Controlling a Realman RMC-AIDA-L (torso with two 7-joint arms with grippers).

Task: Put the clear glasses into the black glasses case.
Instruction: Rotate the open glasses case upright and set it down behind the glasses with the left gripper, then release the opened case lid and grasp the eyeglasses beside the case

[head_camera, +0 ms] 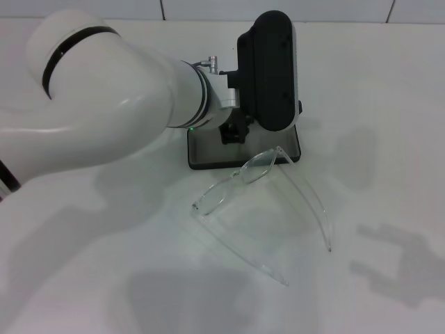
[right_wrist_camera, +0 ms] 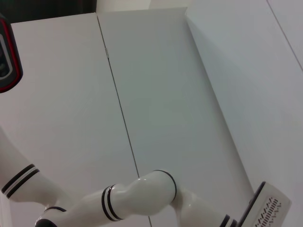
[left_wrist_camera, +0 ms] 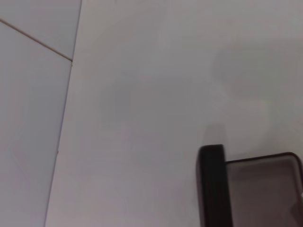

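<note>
The black glasses case [head_camera: 270, 69] stands open at the middle back of the table. Its lid is upright and its grey-lined base [head_camera: 208, 149] lies flat in front. My left gripper [head_camera: 235, 131] reaches in from the left, right at the lid's lower edge above the base. The clear glasses [head_camera: 226, 189] lie unfolded on the table just in front of the case. One corner of their frame rests against the base's front rim, and the temple arms point toward me. The left wrist view shows the black glasses case [left_wrist_camera: 213, 189] edge-on with grey lining beside it. My right gripper is out of view.
The white table [head_camera: 104, 278] ends at a tiled wall behind the case. My big white left arm [head_camera: 104, 90] fills the left half of the head view and also shows in the right wrist view as the left arm [right_wrist_camera: 137, 198].
</note>
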